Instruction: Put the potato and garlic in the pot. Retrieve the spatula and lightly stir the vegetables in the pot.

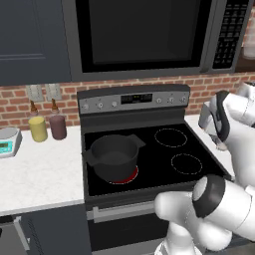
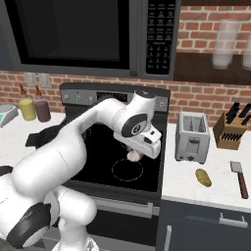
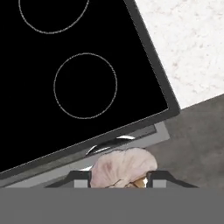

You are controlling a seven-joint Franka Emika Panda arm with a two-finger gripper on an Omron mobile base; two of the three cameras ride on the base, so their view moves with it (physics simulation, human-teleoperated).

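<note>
Right of the pot (image 1: 114,157), over the stove's front burner, the gripper (image 2: 133,155) has its jaws clamped on the garlic (image 3: 123,167). Carry it level over the rim, then release low.

The grey band cuts off the garlic (image 3: 124,168) and tool (image 3: 119,183).

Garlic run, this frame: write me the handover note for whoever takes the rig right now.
End effector: shut on the garlic, carried above the front right of the stovetop.
Pot: on the front left burner, which glows red; nothing visible inside from this angle.
Potato: on the right counter, in front of the toaster.
Spatula: flat on the same counter, right of the potato.
Done: garlic picked up.
Left: drop garlic in pot, fetch potato, then spatula, stir lightly.
</note>
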